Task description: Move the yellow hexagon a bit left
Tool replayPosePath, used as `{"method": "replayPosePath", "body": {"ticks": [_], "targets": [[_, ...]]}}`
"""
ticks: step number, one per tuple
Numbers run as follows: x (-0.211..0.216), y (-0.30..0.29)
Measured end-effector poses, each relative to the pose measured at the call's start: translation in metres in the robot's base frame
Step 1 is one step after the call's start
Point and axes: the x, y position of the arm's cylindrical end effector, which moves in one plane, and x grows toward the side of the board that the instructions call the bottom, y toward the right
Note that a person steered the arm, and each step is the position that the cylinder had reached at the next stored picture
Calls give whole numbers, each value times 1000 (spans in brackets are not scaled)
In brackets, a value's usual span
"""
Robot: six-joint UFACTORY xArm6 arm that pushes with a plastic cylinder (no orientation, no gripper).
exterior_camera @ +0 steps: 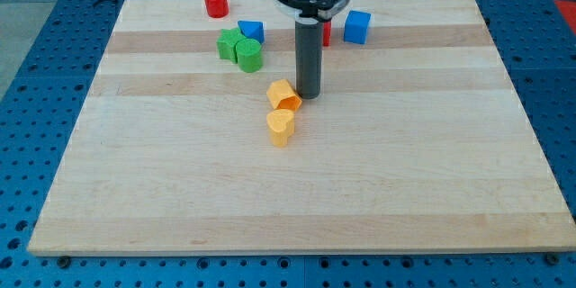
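The yellow hexagon [283, 95] lies near the middle of the wooden board [180, 189]. My tip [309, 97] stands just to the hexagon's right, touching or almost touching its right side. A yellow heart-shaped block [281, 128] lies right below the hexagon, close to it. The rod rises from the tip toward the view's top, where the arm's grey end sits.
A red cylinder [215, 2] stands at the top left. Two green blocks [239, 49] and a small blue block [251, 30] cluster left of the rod. A blue cube [357, 26] and a partly hidden red block [326, 32] lie right of the rod.
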Motion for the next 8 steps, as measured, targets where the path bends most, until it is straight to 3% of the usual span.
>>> {"method": "replayPosePath", "body": {"ticks": [1,3,4,5,6,8], "targets": [[-18,14],[-15,8],[18,11],[23,12],[-9,28],[-19,-18]]}}
